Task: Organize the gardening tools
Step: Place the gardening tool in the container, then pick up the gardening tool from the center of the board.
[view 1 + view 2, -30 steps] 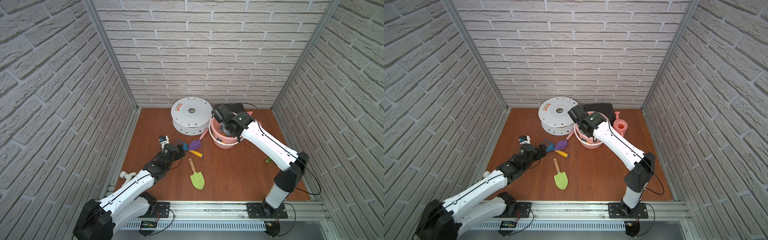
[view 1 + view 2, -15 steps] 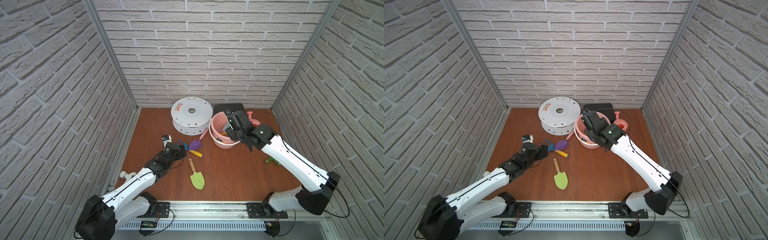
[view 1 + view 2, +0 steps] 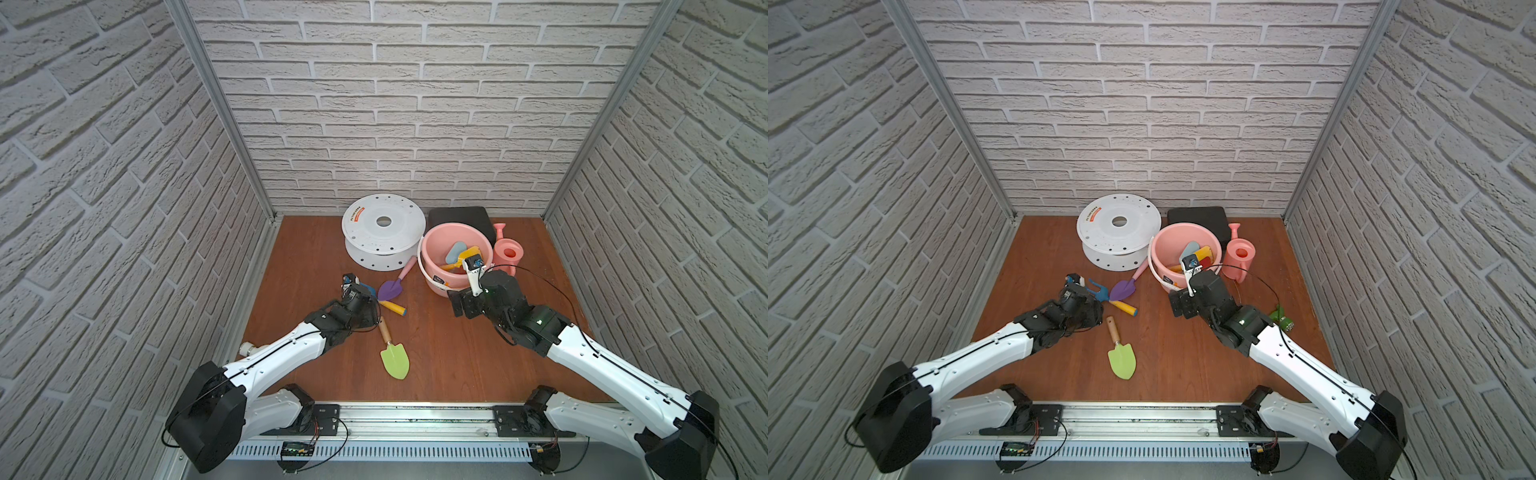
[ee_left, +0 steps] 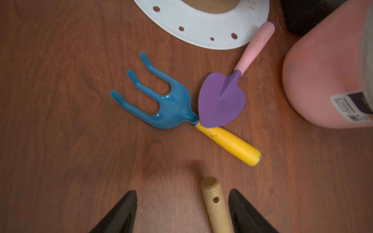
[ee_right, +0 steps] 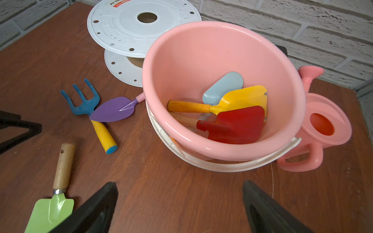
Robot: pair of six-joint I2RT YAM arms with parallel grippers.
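A green spade [image 3: 395, 361] with a wooden handle [image 4: 214, 201] lies on the wooden floor. My left gripper [image 4: 182, 192] is open, with that handle between its fingers and close to one of them. Beyond it lie a blue claw fork [image 4: 167, 109] with a yellow handle and a purple trowel [image 4: 221, 100], whose tip rests on the fork's handle. The pink bucket [image 5: 201, 50] holds a pale-blue trowel [image 5: 224, 86], a yellow scoop [image 5: 242, 98] and a red scoop [image 5: 236, 125]. My right gripper [image 5: 179, 201] is open and empty in front of the bucket. A pink watering can [image 5: 327, 129] stands beside the bucket.
A white spool [image 3: 382, 232] stands at the back, touching the purple trowel's pink handle. A black box [image 3: 459, 216] sits behind the bucket. A green fitting [image 3: 1281, 318] lies by my right arm and a white one [image 3: 249, 349] under my left arm. Brick walls close three sides.
My right arm has drawn back from over the bucket toward the front and its gripper has opened. My left gripper's jaws have narrowed around the spade's handle.
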